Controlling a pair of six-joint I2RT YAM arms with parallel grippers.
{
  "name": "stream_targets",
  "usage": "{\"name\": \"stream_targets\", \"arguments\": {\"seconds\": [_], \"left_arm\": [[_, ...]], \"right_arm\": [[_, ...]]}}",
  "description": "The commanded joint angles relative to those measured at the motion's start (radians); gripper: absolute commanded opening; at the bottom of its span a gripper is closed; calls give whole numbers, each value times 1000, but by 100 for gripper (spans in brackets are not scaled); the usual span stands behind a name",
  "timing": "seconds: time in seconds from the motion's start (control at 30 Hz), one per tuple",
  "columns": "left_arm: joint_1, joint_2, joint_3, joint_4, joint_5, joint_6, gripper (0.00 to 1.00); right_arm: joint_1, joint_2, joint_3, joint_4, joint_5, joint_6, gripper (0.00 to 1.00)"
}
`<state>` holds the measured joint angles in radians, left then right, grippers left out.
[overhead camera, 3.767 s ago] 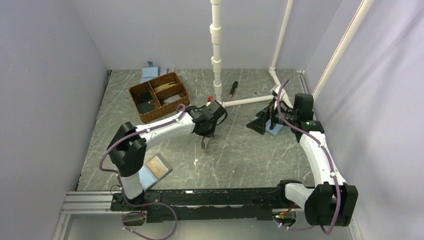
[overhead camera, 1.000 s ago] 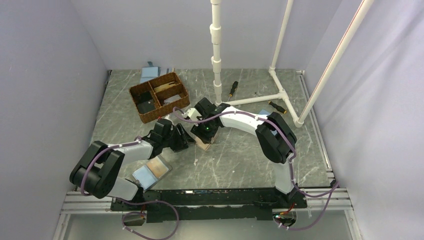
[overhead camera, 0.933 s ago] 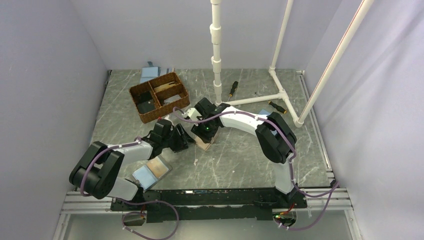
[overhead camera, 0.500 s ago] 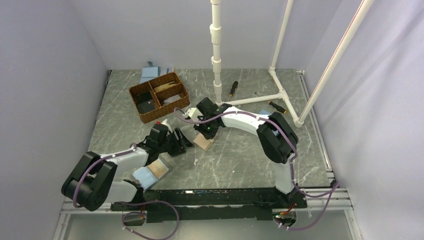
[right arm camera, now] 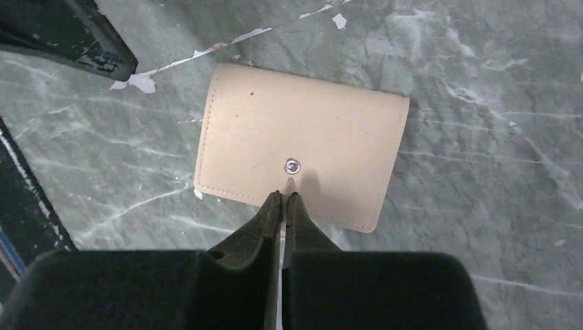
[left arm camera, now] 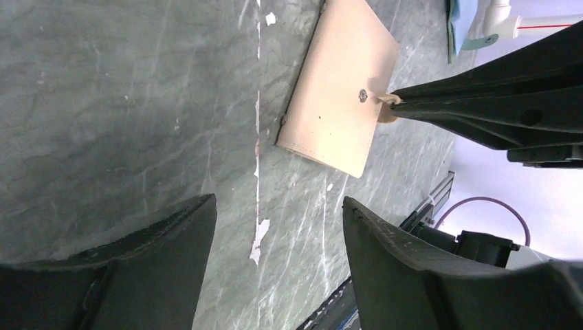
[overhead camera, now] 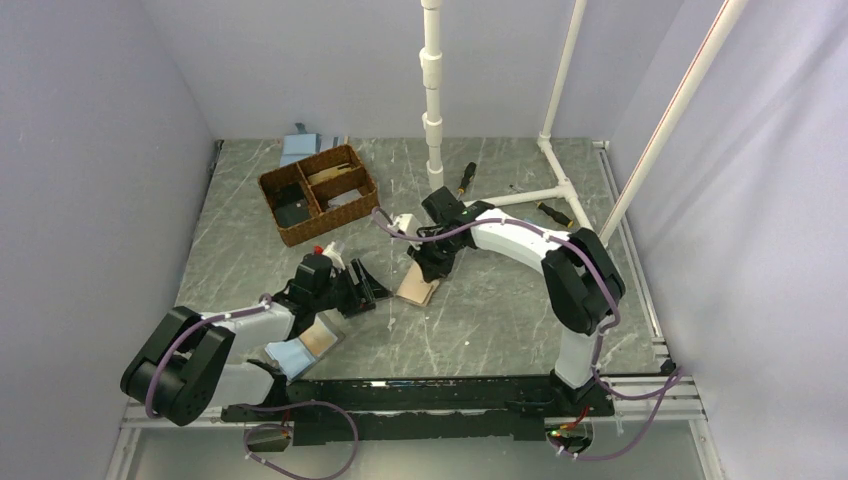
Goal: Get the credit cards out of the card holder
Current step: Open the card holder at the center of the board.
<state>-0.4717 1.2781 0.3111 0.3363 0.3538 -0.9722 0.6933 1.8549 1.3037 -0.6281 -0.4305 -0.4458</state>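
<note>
The closed tan card holder (right arm camera: 247,130) lay flat on the table (right arm camera: 481,103), probably light, thin and floppy, best taken at the flap edge by its snap, where the right hand (right arm camera: 284,195) was pinched tight, while the left hand (left arm camera: 277,203) hovered nearby, spread and empty.

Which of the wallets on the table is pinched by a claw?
The closed tan wallet, mid-table: the right claw is shut on its tab. The blue-and-brown folder and the blue folder behind the basket are ungripped.
</note>
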Motion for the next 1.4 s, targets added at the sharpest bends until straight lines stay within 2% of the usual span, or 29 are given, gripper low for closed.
{"name": "stream_targets", "arguments": {"seconds": [0.0,0.17,0.3,0.37,0.5,0.63,0.83,1.0,1.37], "left_arm": [[2,5,-21,103,42,-16,73],[2,-17,-38,181,86,-6,73],[-14,-86,-23,143,87,46,86],[-43,-127,-1,81,53,82,87],[-151,-179,81,-75,-98,161,88],[-229,-134,123,-110,-190,189,89],[-245,-33,156,-98,-226,161,87],[-246,-31,176,-130,-287,169,85],[-246,71,210,-53,-245,189,81]], "right_arm": [[-19,-75,-10,-16,-107,-66,0],[-74,-140,-34,-32,-208,-122,0],[-123,-179,-43,-64,-359,-157,0],[-132,-183,-43,-76,-406,-167,0],[-134,-164,-37,-82,-414,-165,0],[-134,-150,-34,-84,-433,-158,0],[-136,-141,-33,-93,-415,-171,0],[-143,-131,-29,-101,-411,-179,0],[-146,-109,-24,-103,-392,-174,0]]}}
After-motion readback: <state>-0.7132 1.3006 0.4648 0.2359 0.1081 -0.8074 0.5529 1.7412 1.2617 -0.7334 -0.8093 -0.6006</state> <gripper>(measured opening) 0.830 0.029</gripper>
